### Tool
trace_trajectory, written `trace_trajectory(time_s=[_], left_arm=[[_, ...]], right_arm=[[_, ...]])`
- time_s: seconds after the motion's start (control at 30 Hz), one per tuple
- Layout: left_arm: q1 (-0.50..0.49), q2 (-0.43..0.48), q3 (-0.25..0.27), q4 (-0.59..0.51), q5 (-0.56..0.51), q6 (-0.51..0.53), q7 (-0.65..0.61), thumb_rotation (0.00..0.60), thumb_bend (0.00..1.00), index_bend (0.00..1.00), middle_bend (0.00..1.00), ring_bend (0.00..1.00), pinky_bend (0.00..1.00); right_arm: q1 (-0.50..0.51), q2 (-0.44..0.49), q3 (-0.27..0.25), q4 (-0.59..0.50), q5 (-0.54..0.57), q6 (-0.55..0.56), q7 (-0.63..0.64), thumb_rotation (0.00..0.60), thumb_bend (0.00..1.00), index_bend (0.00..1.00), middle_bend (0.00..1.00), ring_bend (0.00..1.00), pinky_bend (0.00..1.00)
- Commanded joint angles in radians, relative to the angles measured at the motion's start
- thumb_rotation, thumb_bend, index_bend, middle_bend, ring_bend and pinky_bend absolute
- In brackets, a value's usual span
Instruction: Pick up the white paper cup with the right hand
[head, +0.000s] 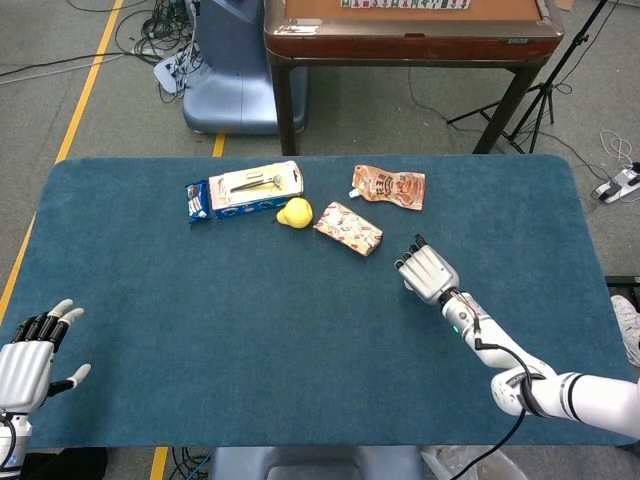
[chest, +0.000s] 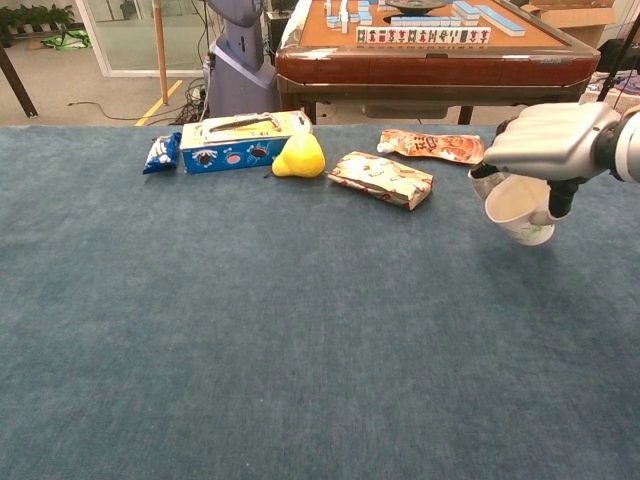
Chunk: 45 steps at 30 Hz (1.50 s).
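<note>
Blue felt table (chest: 250, 330) — white paper cup (chest: 518, 204) tilted, gripped under the right hand (chest: 548, 143), off the surface.

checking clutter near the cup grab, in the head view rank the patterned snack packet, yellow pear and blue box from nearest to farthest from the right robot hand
1. Patterned snack packet, up-left of the right robot hand
2. Yellow pear, further left
3. Blue box, far left, toward the back edge

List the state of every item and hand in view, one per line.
white paper cup: held in the air, tilted
right hand: grips the cup
left hand: holds nothing, fingers apart
blue box: lying flat
yellow toy: on the table
patterned packet: lying flat
orange pouch: lying flat
</note>
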<state>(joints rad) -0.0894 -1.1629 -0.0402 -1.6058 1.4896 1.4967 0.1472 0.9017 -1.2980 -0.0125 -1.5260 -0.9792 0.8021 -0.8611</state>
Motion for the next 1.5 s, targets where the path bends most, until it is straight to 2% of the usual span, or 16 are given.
trace_trajectory(time_s=[0.03,0.1,0.17,0.27,0.33,0.43,0.6,0.67,0.77,0.9,1.13,1.5], left_arm=[[0.001,-0.001,0.001,0.001,0.001,0.000,-0.001,0.600,0.15,0.20,0.13,0.16,0.15],[0.001,-0.002,0.001,0.003,0.000,0.001,-0.002,0.600,0.15,0.20,0.13,0.16,0.15],[0.002,-0.003,0.001,0.005,0.000,0.001,-0.002,0.600,0.15,0.20,0.13,0.16,0.15],[0.002,-0.007,0.000,0.008,-0.001,0.003,-0.002,0.600,0.15,0.20,0.13,0.16,0.15],[0.002,-0.008,0.001,0.009,-0.001,0.000,-0.002,0.600,0.15,0.20,0.13,0.16,0.15],[0.002,-0.010,0.002,0.011,-0.001,-0.001,-0.002,0.600,0.15,0.20,0.13,0.16,0.15],[0.002,-0.008,0.002,0.010,-0.002,-0.003,-0.001,0.600,0.15,0.20,0.13,0.16,0.15],[0.002,-0.006,0.002,0.008,-0.003,-0.005,-0.001,0.600,0.15,0.20,0.13,0.16,0.15],[0.002,-0.006,0.002,0.008,-0.005,-0.007,0.000,0.600,0.15,0.20,0.13,0.16,0.15],[0.001,-0.007,0.002,0.009,-0.011,-0.011,0.004,0.600,0.15,0.20,0.13,0.16,0.15],[-0.006,-0.012,-0.001,-0.003,-0.008,-0.016,0.020,0.600,0.15,0.20,0.13,0.16,0.15],[-0.010,-0.017,0.001,-0.021,-0.012,-0.025,0.048,0.600,0.15,0.20,0.13,0.16,0.14]], right_arm=[[-0.002,-0.025,-0.007,0.015,0.001,0.019,-0.004,0.600,0.27,0.34,0.36,0.25,0.16],[-0.010,-0.039,-0.001,0.017,0.004,0.039,0.012,0.600,0.24,0.33,0.35,0.24,0.16],[-0.016,-0.048,0.010,0.012,0.010,0.050,0.035,0.600,0.16,0.29,0.30,0.20,0.16],[-0.022,-0.050,0.026,-0.005,0.018,0.049,0.083,0.600,0.03,0.14,0.18,0.11,0.13],[-0.021,-0.047,0.035,-0.018,0.027,0.040,0.109,0.600,0.00,0.04,0.11,0.08,0.11],[-0.019,-0.048,0.039,-0.022,0.027,0.032,0.132,0.600,0.00,0.00,0.06,0.05,0.10],[-0.036,-0.040,0.061,-0.026,-0.004,0.038,0.229,0.600,0.00,0.00,0.06,0.05,0.10],[-0.052,-0.034,0.070,-0.027,-0.033,0.044,0.293,0.600,0.00,0.00,0.09,0.05,0.10],[-0.092,-0.024,0.082,-0.016,-0.092,0.057,0.436,0.600,0.00,0.08,0.19,0.10,0.10],[-0.147,-0.012,0.085,0.043,-0.170,0.080,0.615,0.600,0.00,0.16,0.26,0.14,0.10],[-0.186,-0.019,0.071,0.140,-0.241,0.071,0.759,0.600,0.01,0.17,0.25,0.14,0.10],[-0.194,-0.135,0.057,0.336,-0.355,0.063,0.905,0.600,0.03,0.20,0.24,0.14,0.10]])
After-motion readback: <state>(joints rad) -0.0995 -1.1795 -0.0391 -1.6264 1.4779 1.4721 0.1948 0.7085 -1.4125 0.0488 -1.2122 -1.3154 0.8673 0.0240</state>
